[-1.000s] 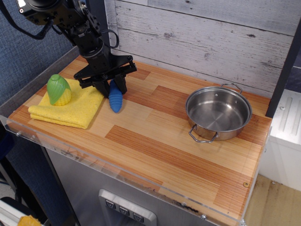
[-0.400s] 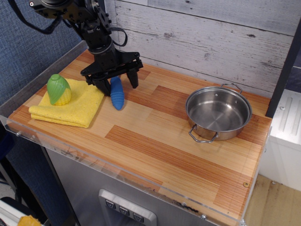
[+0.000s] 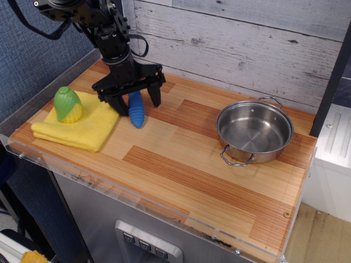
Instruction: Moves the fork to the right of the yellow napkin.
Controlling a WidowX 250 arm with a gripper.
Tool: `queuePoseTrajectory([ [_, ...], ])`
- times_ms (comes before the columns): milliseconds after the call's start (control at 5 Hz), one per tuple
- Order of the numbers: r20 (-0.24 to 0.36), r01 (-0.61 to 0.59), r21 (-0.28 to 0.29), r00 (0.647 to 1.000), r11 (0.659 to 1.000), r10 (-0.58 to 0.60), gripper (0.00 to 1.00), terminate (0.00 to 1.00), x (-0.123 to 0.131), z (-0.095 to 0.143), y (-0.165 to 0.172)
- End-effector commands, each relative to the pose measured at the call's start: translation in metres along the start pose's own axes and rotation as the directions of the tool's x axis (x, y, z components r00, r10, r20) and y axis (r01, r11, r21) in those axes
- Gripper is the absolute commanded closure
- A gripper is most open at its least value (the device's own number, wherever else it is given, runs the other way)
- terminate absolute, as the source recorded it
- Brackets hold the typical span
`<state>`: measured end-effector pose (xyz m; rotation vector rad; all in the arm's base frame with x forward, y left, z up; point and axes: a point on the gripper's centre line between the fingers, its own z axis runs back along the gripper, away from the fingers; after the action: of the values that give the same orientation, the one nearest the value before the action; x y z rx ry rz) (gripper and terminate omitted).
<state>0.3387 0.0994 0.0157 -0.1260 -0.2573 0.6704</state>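
Observation:
The fork (image 3: 136, 113) lies on the wooden tabletop just right of the yellow napkin (image 3: 82, 127). Only its ribbed blue handle shows, and its head is hidden under the gripper. My gripper (image 3: 136, 99) is open and straddles the far end of the handle, one finger (image 3: 155, 94) to the right and the other at the napkin's right edge. The fingers do not close on the fork.
A green-and-yellow toy corn (image 3: 67, 104) sits on the napkin's left part. A steel pot (image 3: 254, 131) stands at the right of the wooden table (image 3: 181, 170). A plank wall runs along the back, and a clear rail lines the front and left edges.
The gripper was only partly open around the fork a second ago. It has since opened wider and let the fork lie on the table, and the arm has hardly moved.

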Motion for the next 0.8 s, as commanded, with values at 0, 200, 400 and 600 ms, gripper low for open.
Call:
queuePoseTrajectory([
  [0,0.175,0.030,-0.038,0.984,0.999,-0.023,0.00,0.00,0.018,0.077,-0.011],
  [200,0.221,0.041,-0.071,0.975,0.997,-0.024,0.00,0.00,0.016,0.106,-0.019],
  [400,0.255,0.059,-0.098,0.966,0.993,-0.032,0.00,0.00,0.007,0.131,-0.025],
  [600,0.255,0.059,-0.098,0.966,0.993,-0.032,0.00,0.00,0.007,0.131,-0.025],
])
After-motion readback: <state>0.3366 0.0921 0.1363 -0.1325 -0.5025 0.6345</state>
